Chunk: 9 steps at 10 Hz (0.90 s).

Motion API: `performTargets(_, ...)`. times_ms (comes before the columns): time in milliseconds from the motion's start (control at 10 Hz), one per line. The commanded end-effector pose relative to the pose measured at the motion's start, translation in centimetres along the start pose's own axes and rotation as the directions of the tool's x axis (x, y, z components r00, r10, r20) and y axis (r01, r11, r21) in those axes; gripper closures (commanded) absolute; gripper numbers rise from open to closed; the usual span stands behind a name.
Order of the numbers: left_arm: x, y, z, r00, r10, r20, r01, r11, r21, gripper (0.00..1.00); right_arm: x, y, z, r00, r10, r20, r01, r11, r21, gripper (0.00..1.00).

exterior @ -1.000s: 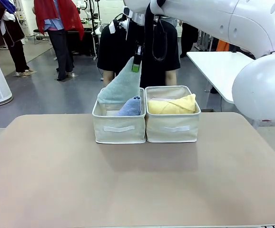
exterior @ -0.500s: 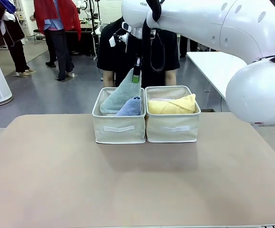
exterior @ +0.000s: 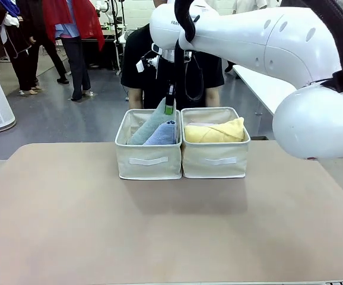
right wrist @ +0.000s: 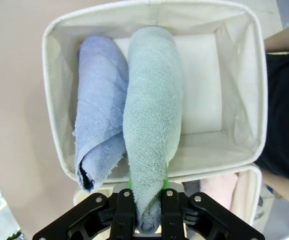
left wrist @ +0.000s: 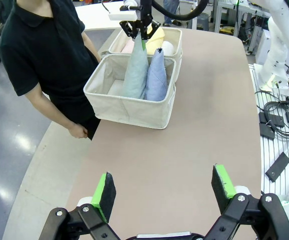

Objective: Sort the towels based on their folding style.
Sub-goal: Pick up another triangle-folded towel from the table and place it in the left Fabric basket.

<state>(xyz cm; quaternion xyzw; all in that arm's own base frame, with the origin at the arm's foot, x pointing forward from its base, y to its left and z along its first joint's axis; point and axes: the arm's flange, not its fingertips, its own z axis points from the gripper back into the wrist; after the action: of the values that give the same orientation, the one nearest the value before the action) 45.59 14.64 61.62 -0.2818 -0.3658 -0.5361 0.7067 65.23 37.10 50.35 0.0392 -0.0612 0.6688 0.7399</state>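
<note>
My right gripper (exterior: 170, 107) (right wrist: 148, 212) is shut on the pointed tip of the light blue cone towel (exterior: 149, 123) (right wrist: 151, 140) (left wrist: 136, 72), whose wide end rests inside the left beige basket (exterior: 148, 160) (right wrist: 234, 85). Beside it in that basket stands the grey-blue cone towel (exterior: 163, 134) (right wrist: 97, 105) (left wrist: 157, 75). The right basket (exterior: 214, 159) holds a yellow rolled towel (exterior: 214, 132), with pink (right wrist: 219, 190) and white rolls partly hidden. My left gripper (left wrist: 164, 187) hangs open over bare table, far from the baskets.
A person in a black shirt (exterior: 145, 59) (left wrist: 44, 45) stands right behind the baskets at the far table edge. The wide tan tabletop (exterior: 159, 225) spreads in front. Cables and another arm's base (left wrist: 279, 65) lie beside the table in the left wrist view.
My right gripper has lowered the light blue cone towel into the left basket, beside the grey-blue one. The left gripper's earlier state is not shown.
</note>
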Motion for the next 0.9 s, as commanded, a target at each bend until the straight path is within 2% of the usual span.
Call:
performTargets(0,0.1,-0.1,0.1,1.000,0.006,-0.017,-0.006,1.000,0.011,0.00,1.3,-1.4,0.3,0.999,-0.034,-0.031,0.034,0.999,0.010,0.83)
performTargets(800,0.1,-0.1,0.1,1.000,0.006,-0.017,-0.006,1.000,0.011,0.00,1.7,-2.4,-4.2,0.994,-0.038,-0.101,0.045,0.996,0.073,0.83)
